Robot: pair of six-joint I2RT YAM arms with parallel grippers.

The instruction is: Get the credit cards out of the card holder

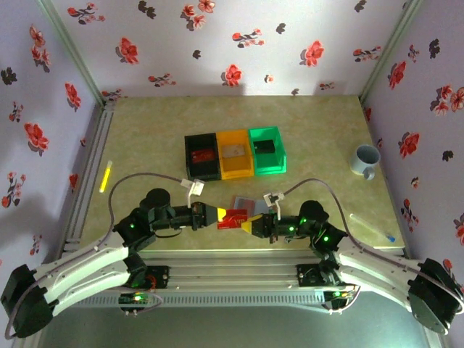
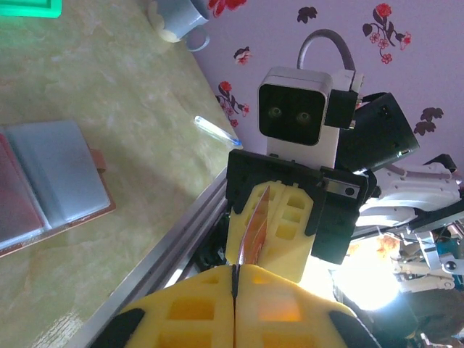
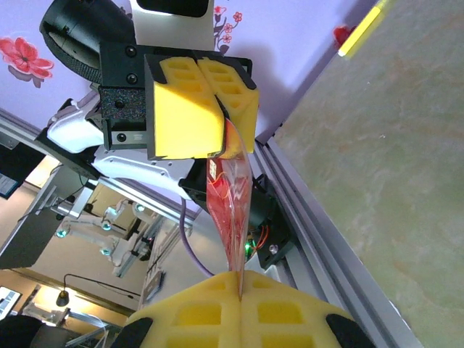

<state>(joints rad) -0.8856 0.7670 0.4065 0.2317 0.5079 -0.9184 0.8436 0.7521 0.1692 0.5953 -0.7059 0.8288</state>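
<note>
Pinched in my left gripper (image 2: 234, 279): one end of the red card (image 2: 254, 232) | my right gripper (image 3: 239, 293) grips the other end | card holder (image 1: 243, 202) open just beyond.

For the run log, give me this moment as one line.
left jaws: shut on red card | right jaws: shut on red card | card holder: open on table

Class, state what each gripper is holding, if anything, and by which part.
One red credit card, held by both: the left gripper pinches one edge, the right gripper the opposite edge.
</note>
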